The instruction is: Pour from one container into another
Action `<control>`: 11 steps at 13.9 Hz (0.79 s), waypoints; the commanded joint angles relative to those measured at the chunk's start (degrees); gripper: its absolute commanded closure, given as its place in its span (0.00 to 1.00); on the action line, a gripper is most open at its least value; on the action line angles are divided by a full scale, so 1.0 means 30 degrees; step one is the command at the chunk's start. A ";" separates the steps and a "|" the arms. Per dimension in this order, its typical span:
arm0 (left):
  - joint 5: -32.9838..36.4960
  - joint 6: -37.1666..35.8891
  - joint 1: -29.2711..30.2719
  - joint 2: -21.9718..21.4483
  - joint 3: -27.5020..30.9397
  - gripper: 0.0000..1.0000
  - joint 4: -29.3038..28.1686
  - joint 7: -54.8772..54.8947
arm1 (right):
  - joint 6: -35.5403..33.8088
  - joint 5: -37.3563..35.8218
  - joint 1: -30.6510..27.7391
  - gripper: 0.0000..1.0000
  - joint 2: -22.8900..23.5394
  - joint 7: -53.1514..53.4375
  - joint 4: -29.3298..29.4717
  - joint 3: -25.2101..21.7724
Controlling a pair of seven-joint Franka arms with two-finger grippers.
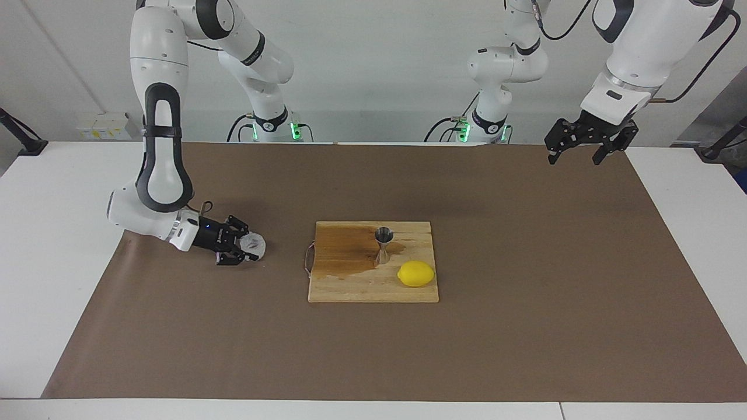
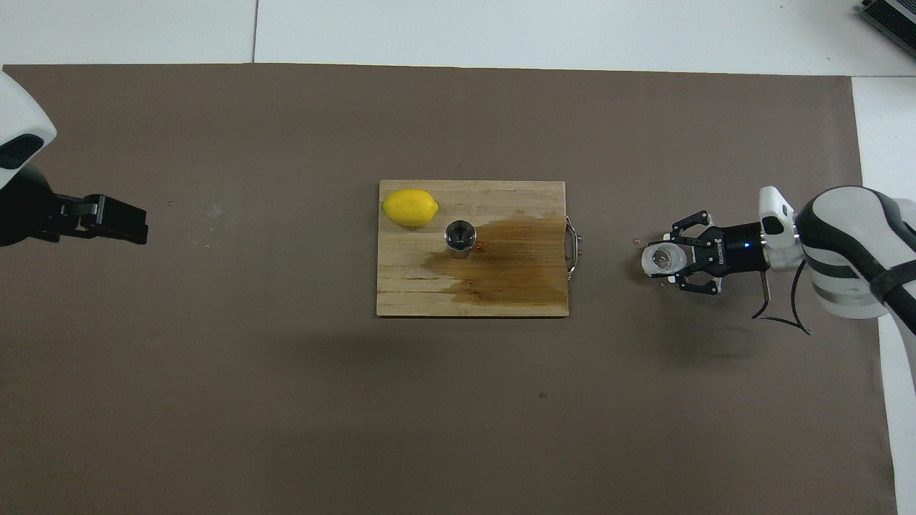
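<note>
— What's at the right arm's end of the table?
— The right gripper [image 1: 244, 248] lies low over the brown mat [image 1: 525, 326], its fingers closed around the translucent cup [image 1: 253, 245]. The cup sits on the mat, well apart from the cutting board [image 1: 362, 289], toward the right arm's end.
— And on the board?
— The steel jigger [image 1: 383, 245] stands upright near the middle of the board, at the edge of a dark wet stain [image 1: 344, 251] that spreads toward the board's metal handle [image 1: 307, 258]. A lemon [image 1: 416, 273] lies just beside the jigger, a little farther from the robots and toward the left arm's end.
— Anything touching the jigger?
— No, it stands alone.
— And the other arm?
— The left arm waits. The left gripper [image 1: 585, 146] hangs high over the mat, at the left arm's end, jaws spread wide and holding nothing
</note>
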 commanded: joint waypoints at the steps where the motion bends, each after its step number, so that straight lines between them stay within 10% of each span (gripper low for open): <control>1: 0.0242 -0.0103 0.0239 -0.0654 0.0021 0.00 -0.0684 0.0652 | 0.0347 0.0612 0.0182 0.85 -0.0391 -0.0254 -0.0212 0.0103; 11: -0.0607 0.0835 0.0180 -0.1006 0.0050 0.00 -0.1622 0.0623 | 0.3508 -0.1876 0.6123 0.85 -0.3524 1.0752 0.0609 0.0220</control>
